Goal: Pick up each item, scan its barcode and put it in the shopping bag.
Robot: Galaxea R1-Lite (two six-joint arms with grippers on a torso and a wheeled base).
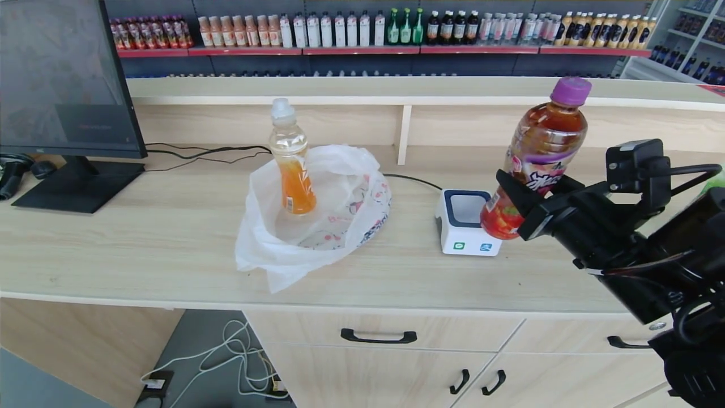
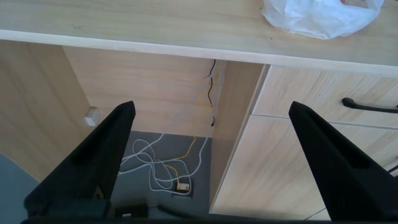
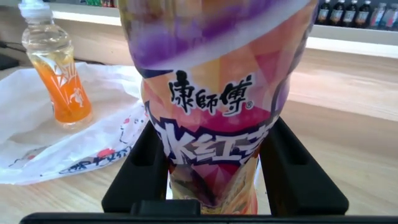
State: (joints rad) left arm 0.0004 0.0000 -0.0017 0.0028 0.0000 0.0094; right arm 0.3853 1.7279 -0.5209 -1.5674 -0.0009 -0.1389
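My right gripper [image 1: 529, 207] is shut on a purple-capped bottle of red-brown drink [image 1: 538, 158], which it holds tilted, its base just above the right edge of the white barcode scanner [image 1: 461, 221]. In the right wrist view the same bottle [image 3: 214, 106] stands close up between the two black fingers [image 3: 137, 168]. An orange drink bottle [image 1: 290, 161] with a white cap stands upright inside the open white shopping bag [image 1: 345, 215] at the counter's middle; the orange bottle [image 3: 59, 68] and the bag [image 3: 74, 143] lie to the left of the held one. My left gripper [image 2: 208, 155] hangs open below the counter edge, holding nothing.
A black monitor [image 1: 62, 85] on its stand sits at the counter's far left, with cables running behind the bag. A raised wooden ledge [image 1: 396, 90] borders the back. Drawers with black handles [image 1: 378, 338] sit under the counter. Shelves of bottles [image 1: 368, 28] line the wall behind.
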